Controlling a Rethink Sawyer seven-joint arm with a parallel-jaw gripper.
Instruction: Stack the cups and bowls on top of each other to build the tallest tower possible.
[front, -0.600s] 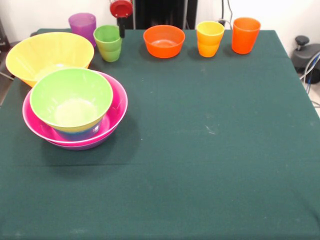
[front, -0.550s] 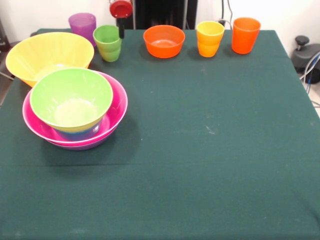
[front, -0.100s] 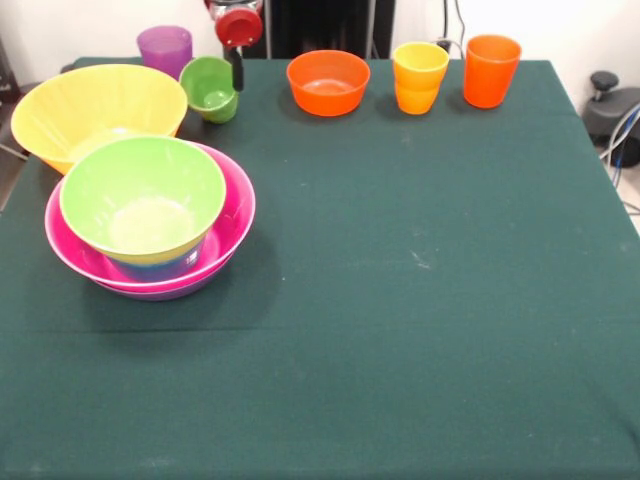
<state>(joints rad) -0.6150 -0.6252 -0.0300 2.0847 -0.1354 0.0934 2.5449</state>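
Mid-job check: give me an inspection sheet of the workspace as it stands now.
Surface: green cloth, flat.
Job's things: tower, green bowl topmost over pink; yellow bowl beside it; green cup tilted, mouth toward camera; purple cup, orange bowl, yellow-orange cup, orange cup upright.
Clutter: nothing seen.
Gripper: gripper at green cup's rim; open or shut unclear.
Cables: some at right edge.
Surroundings: black device off-table.

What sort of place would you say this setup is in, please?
Probably a robotics lab or test bench: a table under a dark green cloth, bright plastic cups and bowls set out like the orange bowl, a red robot hand at the far edge, and cables beside it.
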